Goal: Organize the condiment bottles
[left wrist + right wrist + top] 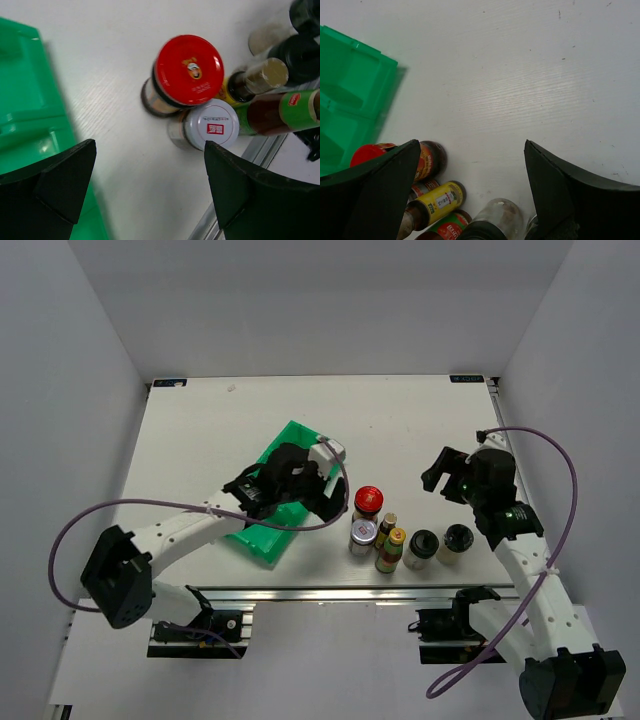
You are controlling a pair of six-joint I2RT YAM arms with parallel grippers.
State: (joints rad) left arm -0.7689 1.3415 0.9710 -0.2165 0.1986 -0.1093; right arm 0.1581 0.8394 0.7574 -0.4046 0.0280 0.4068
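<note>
The condiment bottles stand in a tight cluster near the table's front edge: a red-capped dark jar (368,500), a silver-lidded jar (362,532), a tan-capped slim bottle (388,523), a yellow-capped slim bottle (392,548) and two black-lidded jars (423,545) (457,538). My left gripper (325,498) hovers open at the bin's right edge, just left of the red cap (189,70) and silver lid (212,123); its fingers hold nothing (150,147). My right gripper (440,478) hangs open and empty behind the black-lidded jars (472,145), with the red-capped jar (427,157) well to its left.
A green divided plastic bin (258,545) lies tilted left of the cluster, partly under my left arm; its compartments (350,90) look empty where visible. The table's metal front rail (330,595) runs close in front of the bottles.
</note>
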